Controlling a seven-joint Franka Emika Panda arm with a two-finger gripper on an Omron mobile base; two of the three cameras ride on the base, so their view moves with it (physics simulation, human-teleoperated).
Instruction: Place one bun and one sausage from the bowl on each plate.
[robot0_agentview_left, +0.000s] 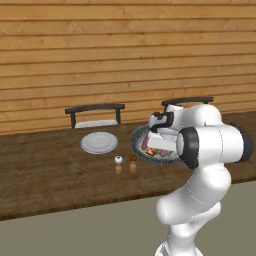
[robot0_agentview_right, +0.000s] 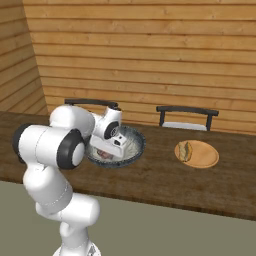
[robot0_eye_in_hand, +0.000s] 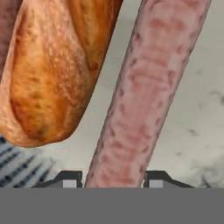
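Note:
My gripper (robot0_eye_in_hand: 113, 179) reaches down into the bowl (robot0_agentview_left: 136, 142), whose rim is dark and whose inside is pale and speckled (robot0_agentview_right: 136, 145). In the hand view its two dark fingertips (robot0_eye_in_hand: 70, 179) sit open on either side of a long pink sausage (robot0_eye_in_hand: 144, 100), so the gripper is not shut on it. A golden-brown bun (robot0_eye_in_hand: 52, 74) lies right beside the sausage on the bowl's floor. The light-grey plate (robot0_agentview_left: 99, 142) sits left of the bowl with nothing on it. A wooden plate (robot0_agentview_right: 206, 156) to the right carries one bun (robot0_agentview_right: 186, 151).
A white shaker (robot0_agentview_left: 118, 160) and a brown shaker (robot0_agentview_left: 133, 158) stand on the wooden table (robot0_agentview_left: 45, 175) in front of the bowl. Two dark chairs (robot0_agentview_left: 95, 114) (robot0_agentview_right: 187, 116) are behind the table, against the plank wall.

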